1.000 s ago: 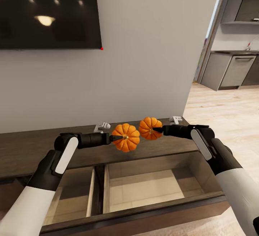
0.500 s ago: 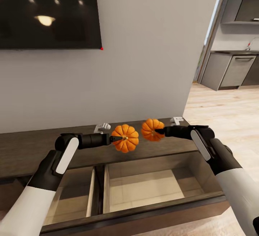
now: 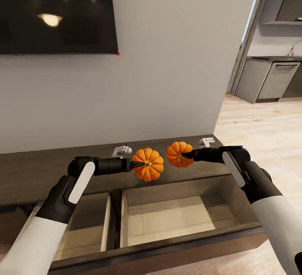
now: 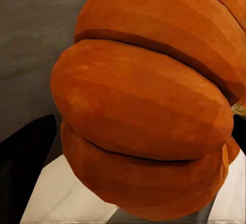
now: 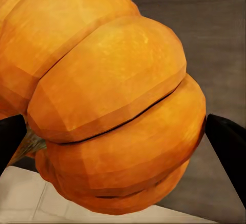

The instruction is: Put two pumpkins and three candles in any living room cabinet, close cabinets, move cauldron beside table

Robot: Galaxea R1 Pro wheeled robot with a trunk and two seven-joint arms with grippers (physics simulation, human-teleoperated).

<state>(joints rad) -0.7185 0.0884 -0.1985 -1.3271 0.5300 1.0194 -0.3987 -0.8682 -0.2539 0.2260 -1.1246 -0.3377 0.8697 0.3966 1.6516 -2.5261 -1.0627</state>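
Gripping one pumpkin (image 3: 148, 164) in left fingers (image 3: 140, 165), another (image 3: 179, 154) seemingly in right fingers (image 3: 187, 155), above cabinet (image 3: 176, 218).

Both arms reach inward, left claw (image 3: 142, 165) and right claw (image 3: 184, 155) clamped.

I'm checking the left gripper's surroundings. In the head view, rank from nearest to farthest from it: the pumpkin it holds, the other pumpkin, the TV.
1. Left pumpkin, in the left gripper.
2. Right pumpkin, beside it, in the right gripper.
3. TV, high on the wall.

A dark television (image 3: 56, 12) hangs on the grey wall (image 3: 167, 56).
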